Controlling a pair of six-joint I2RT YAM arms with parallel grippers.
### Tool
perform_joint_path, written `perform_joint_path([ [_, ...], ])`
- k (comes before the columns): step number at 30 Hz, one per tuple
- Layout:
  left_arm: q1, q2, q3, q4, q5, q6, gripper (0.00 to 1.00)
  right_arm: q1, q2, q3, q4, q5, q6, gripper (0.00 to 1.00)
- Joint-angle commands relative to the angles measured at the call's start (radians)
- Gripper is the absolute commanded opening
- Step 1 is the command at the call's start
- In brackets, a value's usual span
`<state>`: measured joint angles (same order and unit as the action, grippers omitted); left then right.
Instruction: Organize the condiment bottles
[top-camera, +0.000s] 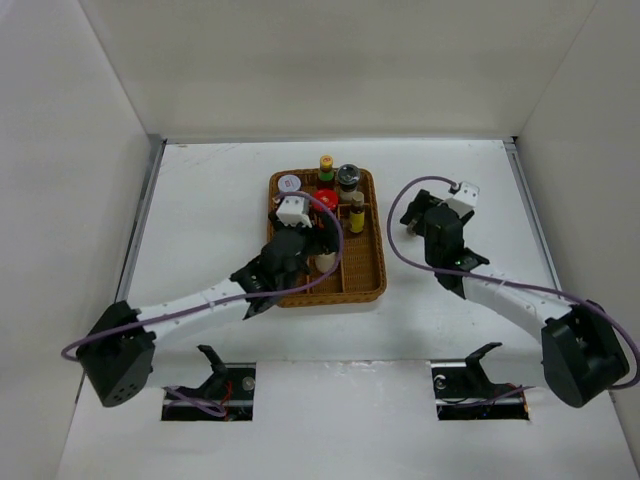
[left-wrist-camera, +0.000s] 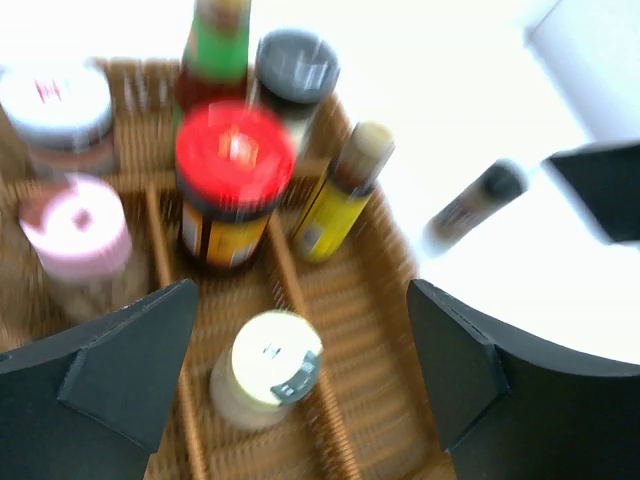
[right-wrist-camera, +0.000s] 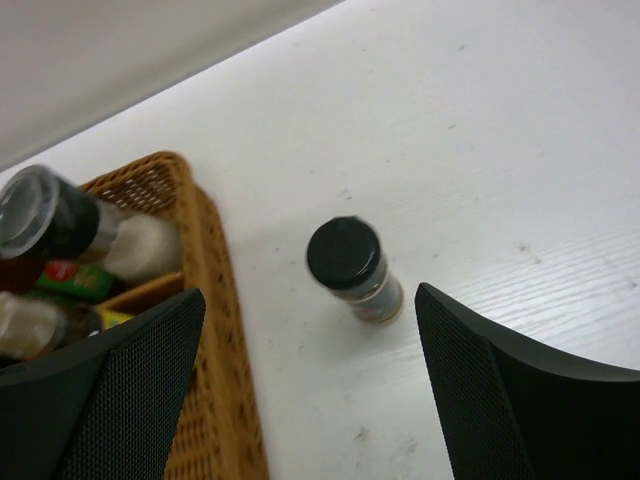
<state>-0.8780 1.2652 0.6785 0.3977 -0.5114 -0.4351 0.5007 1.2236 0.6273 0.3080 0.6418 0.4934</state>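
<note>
Right wrist: black-cap bottle (right-wrist-camera: 347, 262) is shown upright on table (right-wrist-camera: 500, 150), just beside, outside wicker tray (right-wrist-camera: 208, 265); right gripper (right-wrist-camera: 310, 305) jaws are spread wide above it, nothing held. Left wrist (blurred): left gripper (left-wrist-camera: 302, 305) jaws are apart over cream-cap jar (left-wrist-camera: 268, 362) in tray, red-cap jar (left-wrist-camera: 235, 150) & others behind. Jaw gaps are not resolved in top external. Risk: bottle may be tipped by an off-centre close; neighbours may be knocked by left gripper.
</note>
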Motion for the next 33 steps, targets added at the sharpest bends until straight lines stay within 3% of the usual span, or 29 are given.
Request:
perform_joint_path([
  [1,0.007,-0.125,-0.045,0.170,0.024,0.033,0.87,-0.038,0.057,0.072,-0.056,0.015,-0.009,0.89],
  [9,0.044,-0.349,-0.217,0.299,0.005,0.024,0.86,-0.054,0.177,0.163,-0.122,-0.036,0.008,0.84],
  [14,0.128,-0.467,-0.307,0.247,-0.027,-0.002,0.86,-0.073,0.211,0.192,-0.121,-0.016,-0.006,0.84],
  [20,0.263,-0.498,-0.355,0.201,-0.019,-0.074,0.86,-0.104,0.260,0.213,-0.119,-0.027,-0.024,0.81],
  [28,0.414,-0.477,-0.421,0.158,-0.006,-0.218,0.83,-0.104,0.323,0.255,-0.133,-0.064,-0.032,0.68],
  [33,0.518,-0.461,-0.445,0.144,0.066,-0.298,0.83,-0.104,0.317,0.241,-0.109,-0.053,-0.030,0.51],
])
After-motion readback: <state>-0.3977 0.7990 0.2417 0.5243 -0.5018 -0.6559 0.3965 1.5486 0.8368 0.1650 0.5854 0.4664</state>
